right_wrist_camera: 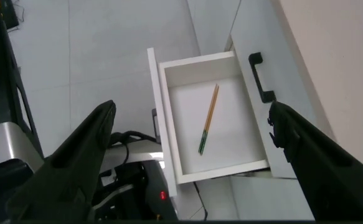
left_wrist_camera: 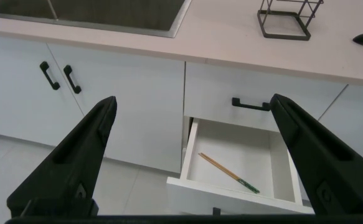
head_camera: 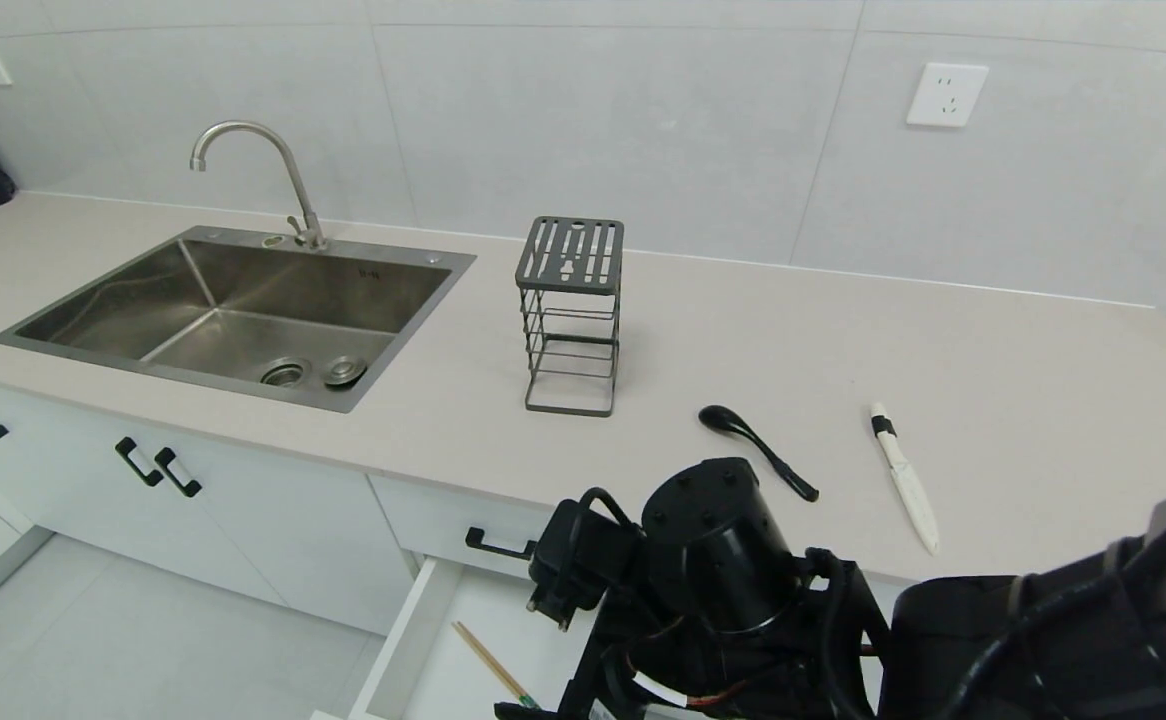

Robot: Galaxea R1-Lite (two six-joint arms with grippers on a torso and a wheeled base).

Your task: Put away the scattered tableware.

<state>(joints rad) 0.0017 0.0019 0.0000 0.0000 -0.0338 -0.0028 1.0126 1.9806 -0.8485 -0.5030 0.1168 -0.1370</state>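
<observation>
While chopsticks (left_wrist_camera: 229, 173) lie in the drawer (left_wrist_camera: 189, 152), 1 spoon (head_camera: 755, 445) (black) lies outside.

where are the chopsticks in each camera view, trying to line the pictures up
Head view: the chopsticks lie in the open drawer, near the picture's lower edge.
Left wrist view: the chopsticks lie slantwise on the drawer floor.
Right wrist view: the chopsticks lie near the middle of the drawer floor.
Shared landmark: the black handle on the closed front next to the open drawer.
</observation>
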